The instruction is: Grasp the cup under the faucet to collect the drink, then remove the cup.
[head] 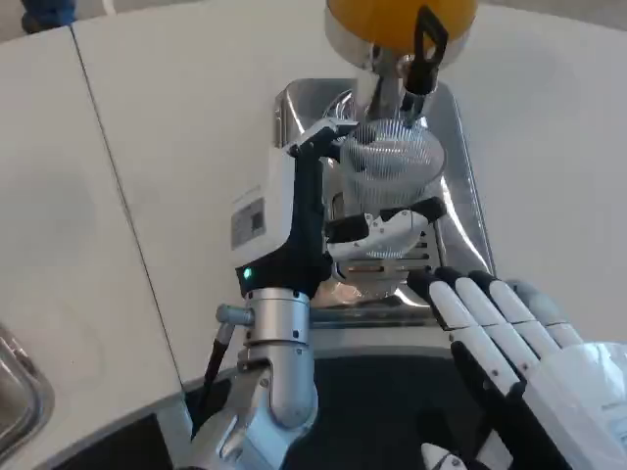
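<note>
Left robot hand (377, 230): my fingers wrap the clear ribbed cup (392, 162), holding it.
Cup: under the faucet (416, 73), above the steel drip tray (460, 186).
Right robot hand (529, 352): mine, fingers straight, apart, holding nothing, in the air by the tray's front right corner.

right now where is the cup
In the head view the cup sits top centre, under the faucet of the orange dispenser, over the metal tray, held by the left hand.

dispenser tank (402, 22) cropped at top, right robot hand (529, 352) cut off
</note>
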{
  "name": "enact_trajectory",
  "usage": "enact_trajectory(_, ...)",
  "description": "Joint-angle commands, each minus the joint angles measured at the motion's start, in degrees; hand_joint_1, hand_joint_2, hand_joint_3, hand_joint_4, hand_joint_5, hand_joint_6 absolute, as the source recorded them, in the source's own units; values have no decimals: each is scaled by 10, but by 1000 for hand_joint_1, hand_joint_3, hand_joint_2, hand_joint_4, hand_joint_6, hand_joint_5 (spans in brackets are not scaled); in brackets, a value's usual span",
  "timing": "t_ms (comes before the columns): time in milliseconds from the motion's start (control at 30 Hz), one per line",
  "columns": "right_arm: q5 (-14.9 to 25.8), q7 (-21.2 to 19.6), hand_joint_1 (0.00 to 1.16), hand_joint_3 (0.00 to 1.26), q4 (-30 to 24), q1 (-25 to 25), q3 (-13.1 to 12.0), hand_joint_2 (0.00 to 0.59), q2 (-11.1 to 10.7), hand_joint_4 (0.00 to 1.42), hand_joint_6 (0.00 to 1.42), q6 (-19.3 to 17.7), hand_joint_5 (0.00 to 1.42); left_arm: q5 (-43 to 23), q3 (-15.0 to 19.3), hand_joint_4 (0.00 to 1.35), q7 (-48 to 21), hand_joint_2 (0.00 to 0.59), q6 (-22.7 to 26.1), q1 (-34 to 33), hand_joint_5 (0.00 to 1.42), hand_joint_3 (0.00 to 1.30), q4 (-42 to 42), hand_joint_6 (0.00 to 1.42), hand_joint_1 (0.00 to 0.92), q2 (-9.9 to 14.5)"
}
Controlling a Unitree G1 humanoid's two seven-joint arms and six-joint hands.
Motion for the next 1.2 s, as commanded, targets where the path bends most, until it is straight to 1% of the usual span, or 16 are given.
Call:
enact_trajectory(33,0,12,116,0,-4,-13,2,578,0,0,0,12,0,5,-9,992,25,0,1,-18,1389,1103,12,1424,772,-11)
enact_trajectory(233,5,21,116,0,-2,-29,0,577,-4,0,0,27,0,8,-23,977,43,0,5,-30,1375,1098,47,1424,773,-7)
enact_trajectory(333,9,22,116,0,-1,-29,-2,577,-8,0,0,31,0,9,-29,971,54,0,6,-32,1348,1069,63,1424,768,-6)
enact_trajectory(433,12,23,116,0,0,-31,-4,577,-10,0,0,34,0,4,-30,1043,59,0,3,-35,1281,989,75,1424,751,-6)
enact_trajectory(500,12,24,116,0,0,-33,-3,577,-11,0,0,36,0,1,-30,1034,57,0,-2,-39,1214,924,81,1396,742,-3)
enact_trajectory(533,12,24,116,0,0,-34,-2,577,-11,0,0,37,0,0,-30,859,55,0,-5,-40,1106,778,83,1316,699,-1)
enact_trajectory(567,11,25,116,0,0,-34,-1,577,-10,0,0,38,0,0,-30,768,53,0,-7,-42,1034,682,85,1256,652,0)
enact_trajectory(600,9,25,116,0,1,-35,1,577,-10,0,0,38,0,-3,-30,679,48,0,-14,-43,979,602,86,1184,561,3)
enact_trajectory(633,8,25,116,0,2,-35,3,577,-9,0,0,38,0,-4,-31,612,44,8,-19,-43,939,548,87,1115,489,5)
enact_trajectory(667,6,25,116,0,3,-37,6,577,-9,0,0,38,0,-8,-30,555,37,12,-27,-44,914,508,89,1088,425,7)
enact_trajectory(733,3,25,116,0,6,-40,10,577,-8,0,0,39,0,-14,-30,475,26,12,-42,-44,874,440,92,1017,345,13)
enact_trajectory(767,1,25,116,0,7,-42,12,577,-7,0,0,40,0,-16,-30,445,22,10,-47,-44,855,413,93,983,320,16)
enact_trajectory(833,-3,24,116,0,8,-43,18,577,-5,0,0,41,0,-17,-30,385,16,7,-53,-44,818,364,94,928,292,20)
enact_trajectory(900,-6,24,116,0,9,-44,22,577,-5,0,0,42,0,-19,-28,360,13,5,-56,-43,797,335,93,921,282,25)
enact_trajectory(1133,-9,19,116,0,15,-46,28,577,-5,0,0,44,0,-25,-25,310,11,11,-61,-42,751,308,87,850,262,37)
enact_trajectory(1200,-10,17,116,0,16,-46,29,577,-5,0,0,44,0,-27,-23,298,7,16,-65,-40,725,298,83,826,257,44)
